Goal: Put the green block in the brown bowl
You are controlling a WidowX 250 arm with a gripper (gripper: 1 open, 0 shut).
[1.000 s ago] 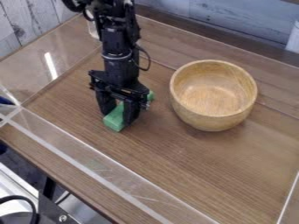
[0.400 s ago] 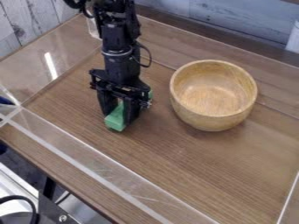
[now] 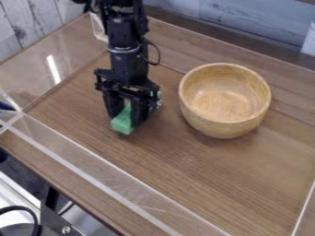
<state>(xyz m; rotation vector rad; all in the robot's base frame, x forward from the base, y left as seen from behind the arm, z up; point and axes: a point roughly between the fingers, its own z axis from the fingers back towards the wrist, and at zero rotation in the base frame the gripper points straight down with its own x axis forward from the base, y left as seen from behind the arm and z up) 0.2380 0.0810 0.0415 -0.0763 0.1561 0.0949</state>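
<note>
The green block [image 3: 123, 122] is a small bright green bar, held between the black fingers of my gripper [image 3: 127, 115], which points straight down and is shut on it. The block's lower end sits at or just above the wooden table; I cannot tell whether it touches. Its upper part is hidden by the fingers. The brown bowl [image 3: 226, 99] is a round tan wooden bowl with a thick rim, standing empty a short way to the right of the gripper.
A wooden tabletop [image 3: 209, 175] carries everything. A clear acrylic wall [image 3: 87, 171] runs along the front and left edges. A white plank wall [image 3: 31, 23] stands at the back left.
The gripper with the green block has barely shifted, a touch up and to the right. The bowl has not moved.
</note>
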